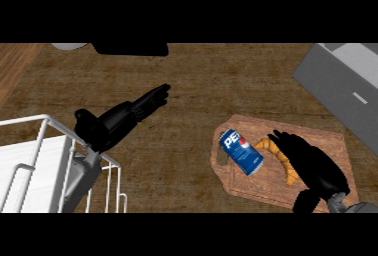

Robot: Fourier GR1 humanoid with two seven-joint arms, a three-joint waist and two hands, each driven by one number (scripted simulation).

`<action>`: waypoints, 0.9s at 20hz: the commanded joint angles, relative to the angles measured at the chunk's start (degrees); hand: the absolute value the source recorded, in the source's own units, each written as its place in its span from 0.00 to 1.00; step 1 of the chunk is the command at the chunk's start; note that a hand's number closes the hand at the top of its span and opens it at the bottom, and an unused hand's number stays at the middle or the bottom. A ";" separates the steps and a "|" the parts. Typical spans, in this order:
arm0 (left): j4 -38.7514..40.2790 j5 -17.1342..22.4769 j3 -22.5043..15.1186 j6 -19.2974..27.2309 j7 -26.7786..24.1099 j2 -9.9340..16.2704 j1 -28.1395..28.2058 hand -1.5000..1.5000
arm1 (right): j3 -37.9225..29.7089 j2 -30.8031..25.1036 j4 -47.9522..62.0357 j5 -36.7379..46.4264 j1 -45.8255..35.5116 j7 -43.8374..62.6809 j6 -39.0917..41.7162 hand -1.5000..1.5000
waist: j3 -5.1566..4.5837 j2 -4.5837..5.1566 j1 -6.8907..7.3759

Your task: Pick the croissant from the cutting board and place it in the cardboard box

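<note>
Now we see the croissant [283, 161] lying on the cutting board [251, 187] near the counter's [199, 80] right edge, just beside a blue soda can [241, 151]. Our right hand [314, 162] rests over it, fingers relaxed and touching it. Our left hand [122, 120] hangs with fingers straight above a white wire rack [44, 150].

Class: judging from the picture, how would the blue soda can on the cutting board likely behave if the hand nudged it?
The can lies on its side, so it would probably roll. The right hand is over the croissant right beside it, so a bump seems possible.
</note>
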 commanded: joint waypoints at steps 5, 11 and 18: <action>2.04 -10.94 2.95 11.52 -4.83 0.74 4.61 0.50 | 1.35 2.33 5.75 2.43 -2.40 -1.37 -1.11 1.00 | 0.22 1.09 -0.17; -0.11 -11.57 2.53 13.14 -3.03 -0.53 4.18 0.50 | 1.62 2.41 9.21 5.35 -4.10 -4.73 -4.62 1.00 | 0.29 0.93 0.11; 0.65 -7.50 5.17 10.34 -1.49 1.15 2.05 0.50 | -3.00 -13.60 7.30 1.02 0.13 -30.99 -10.04 1.00 | 0.64 0.44 -1.11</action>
